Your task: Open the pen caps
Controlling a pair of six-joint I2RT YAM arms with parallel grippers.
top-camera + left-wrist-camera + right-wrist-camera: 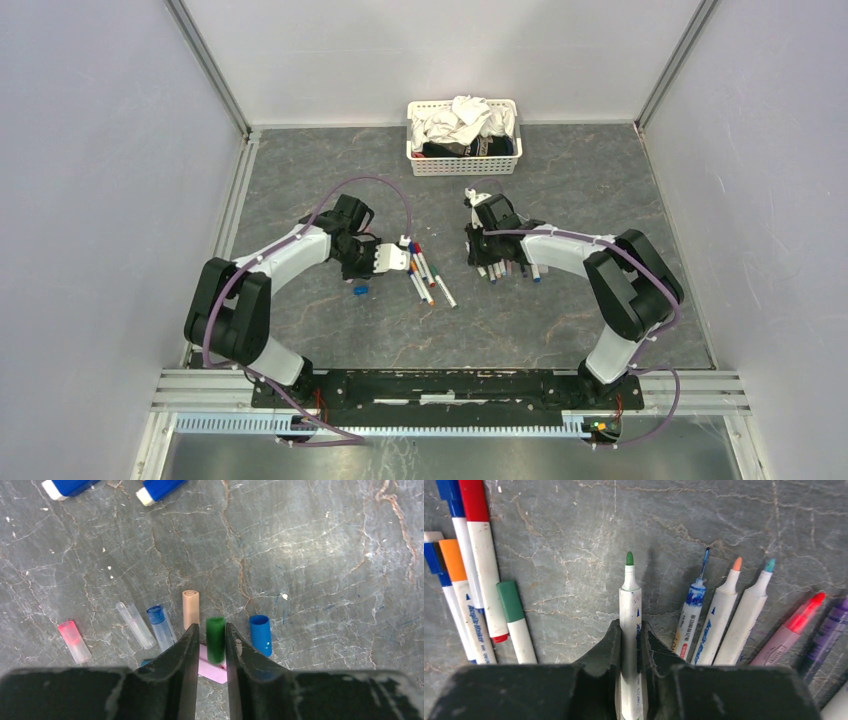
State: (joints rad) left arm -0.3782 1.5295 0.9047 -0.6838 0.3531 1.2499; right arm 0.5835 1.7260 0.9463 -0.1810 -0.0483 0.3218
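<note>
In the left wrist view my left gripper (211, 630) stands slightly open around a loose green cap (215, 639), with a thin gap at the left finger. The cap is above a pink cap (212, 670). Beside them lie a blue cap (260, 634), a tan cap (190, 608) and clear caps (136, 625). My right gripper (629, 630) is shut on a white pen with a bare green tip (630, 595). Uncapped pens (724, 615) lie to its right and capped pens (481, 555) to its left. From above, the left gripper (392, 258) and right gripper (478, 245) flank the capped pens (425, 275).
A white basket (463, 165) of cloths stands at the back of the table. A blue cap (361, 290) lies near the left gripper. Two blue-ended pens (160, 489) lie at the top of the left wrist view. Grey walls enclose the table on three sides.
</note>
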